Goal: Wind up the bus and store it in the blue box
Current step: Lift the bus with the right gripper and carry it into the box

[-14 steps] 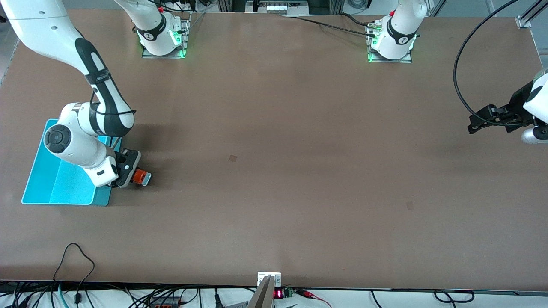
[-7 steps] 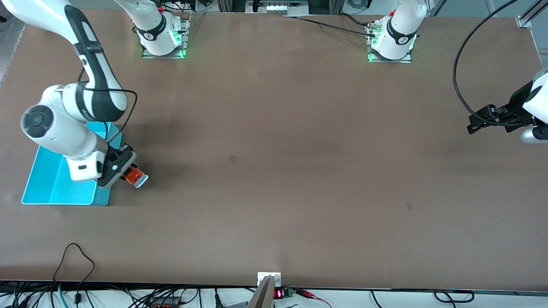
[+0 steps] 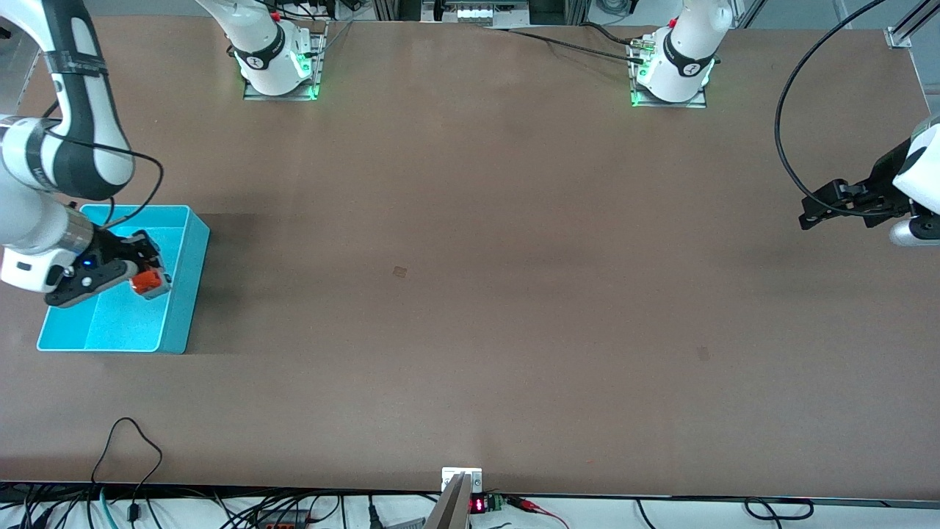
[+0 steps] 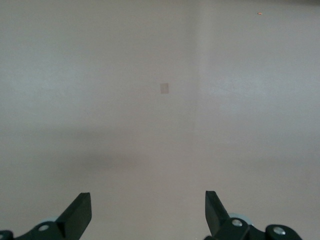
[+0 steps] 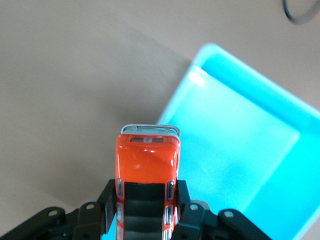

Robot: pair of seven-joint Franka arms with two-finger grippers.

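Hovering over blue box [image 3: 180, 294]: R gripper [image 3: 139, 275] clamped on bus [image 3: 149, 282]; L gripper [image 3: 815, 209] idle, fingers apart.

— What colour is that little bus [image 3: 147, 281] from where you stand?

— Bright orange, with a dark roof panel and a pale grey-white trim at its end. The right gripper [image 3: 139, 273] clamped on it is black.

— And the blue box [image 3: 173, 317]?

— Light cyan all over, plain, no pattern; its outer wall looks a shade darker than the floor.

— The table [image 3: 470, 294]?

— Flat brown, with one small darker square patch [image 3: 399, 272] near the middle.

— The arms?

— White shells with black joints and bands. The left gripper [image 4: 148, 212] is black too, fingers spread over bare table. There's green light at both bases, and I think a tiny blue light on the right wrist, though it's hard to tell.
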